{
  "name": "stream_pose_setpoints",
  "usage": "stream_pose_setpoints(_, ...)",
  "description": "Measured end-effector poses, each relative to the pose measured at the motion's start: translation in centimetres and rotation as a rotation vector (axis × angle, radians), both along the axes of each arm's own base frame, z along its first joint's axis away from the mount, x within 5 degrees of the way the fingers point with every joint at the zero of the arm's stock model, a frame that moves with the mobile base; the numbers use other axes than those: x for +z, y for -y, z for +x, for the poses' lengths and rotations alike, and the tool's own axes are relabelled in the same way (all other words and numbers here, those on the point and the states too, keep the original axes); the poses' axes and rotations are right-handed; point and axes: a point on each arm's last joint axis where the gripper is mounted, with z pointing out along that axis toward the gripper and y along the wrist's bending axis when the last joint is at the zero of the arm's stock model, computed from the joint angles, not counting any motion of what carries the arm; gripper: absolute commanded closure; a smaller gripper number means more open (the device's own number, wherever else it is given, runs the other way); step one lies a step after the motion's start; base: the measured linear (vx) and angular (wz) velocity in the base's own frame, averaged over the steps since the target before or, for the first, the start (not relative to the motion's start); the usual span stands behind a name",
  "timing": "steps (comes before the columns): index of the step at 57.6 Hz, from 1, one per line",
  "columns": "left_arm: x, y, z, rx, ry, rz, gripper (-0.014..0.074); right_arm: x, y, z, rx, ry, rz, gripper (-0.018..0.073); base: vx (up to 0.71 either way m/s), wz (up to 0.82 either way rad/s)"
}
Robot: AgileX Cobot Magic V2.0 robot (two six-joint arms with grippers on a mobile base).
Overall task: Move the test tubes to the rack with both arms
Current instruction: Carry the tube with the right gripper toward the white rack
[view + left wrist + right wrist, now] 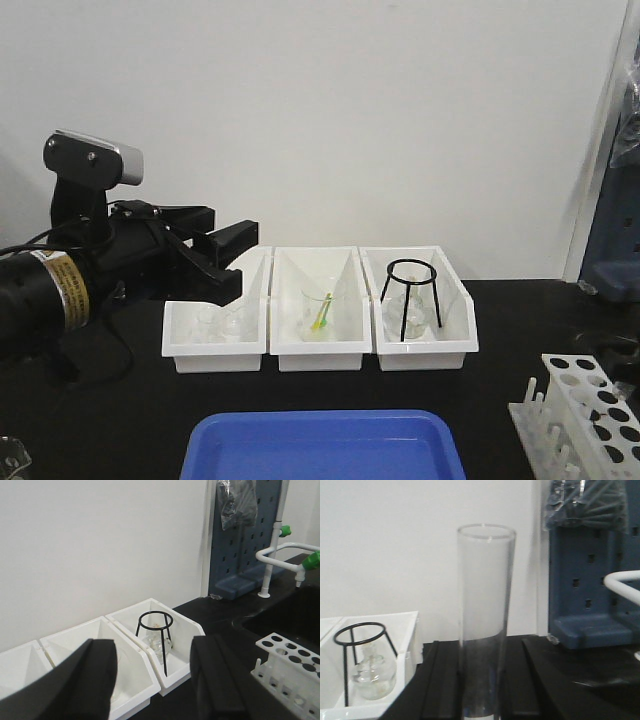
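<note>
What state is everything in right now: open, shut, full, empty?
Left black pronged gripper: open, holding nothing.
Slender clear glass test tube: upright, gripped.
Right black pronged gripper: shut on the test tube.
White plastic rack with round holes: visible holes empty.
</note>
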Motion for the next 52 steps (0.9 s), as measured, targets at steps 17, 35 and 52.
stream_pose_setpoints(17, 0.0, -0.1, 0.0, 0.007, -0.003, 0.001, 0.0151, -2.4, -0.3, 1.0, 0.063, -0.037, 0.000, 0.0564, 0.00, 0.00)
stream_pose_setpoints(35, 0.0, -0.1, 0.0, 0.009, -0.004, 0.001, 0.0151, -3.6, -0.4, 1.3, 0.079, -0.072, 0.001, 0.0564, 0.00, 0.00)
stream_pose_setpoints(52, 0.0, -0.1, 0.0, 0.009, -0.004, 0.001, 0.0151, -6.5, -0.3, 1.9, 0.082, -0.152, 0.029, 0.0564, 0.00, 0.00)
